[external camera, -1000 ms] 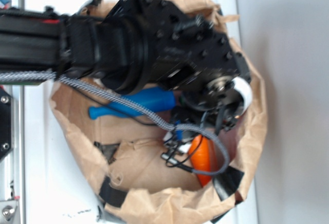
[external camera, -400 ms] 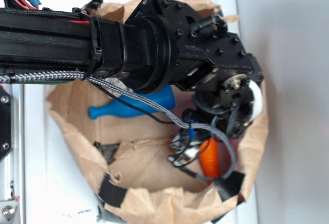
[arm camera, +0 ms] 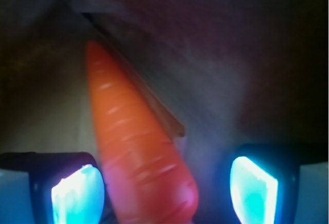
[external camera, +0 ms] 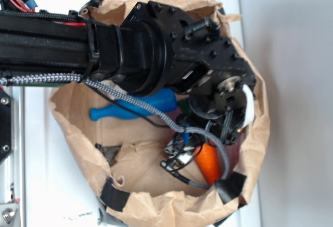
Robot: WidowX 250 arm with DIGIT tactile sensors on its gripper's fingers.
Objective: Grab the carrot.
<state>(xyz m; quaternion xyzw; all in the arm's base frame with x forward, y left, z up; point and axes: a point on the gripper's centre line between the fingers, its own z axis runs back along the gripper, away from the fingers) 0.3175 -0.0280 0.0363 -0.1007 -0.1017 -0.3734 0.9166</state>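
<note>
The orange carrot (arm camera: pixel 136 142) lies in the bottom of a brown paper bag (external camera: pixel 140 169), its point away from me in the wrist view. It also shows in the exterior view (external camera: pixel 208 163), partly hidden by my arm and cables. My gripper (arm camera: pixel 164 190) is open, with the carrot's thick end between the two lit fingers, close to the left pad (arm camera: pixel 77 193) and apart from the right pad (arm camera: pixel 254 190). Its green top is mostly out of view. In the exterior view the gripper is partly hidden under the black wrist (external camera: pixel 218 99).
A blue bottle-shaped toy (external camera: pixel 132 107) lies in the bag left of the carrot. The bag's paper walls rise all around, with black tape (external camera: pixel 229 188) on the rim. The bag stands on a white surface (external camera: pixel 47 159). A braided cable (external camera: pixel 135 104) hangs across the bag.
The arm has shifted slightly left and lower into the bag, over the carrot. The carrot and blue toy have not moved.
</note>
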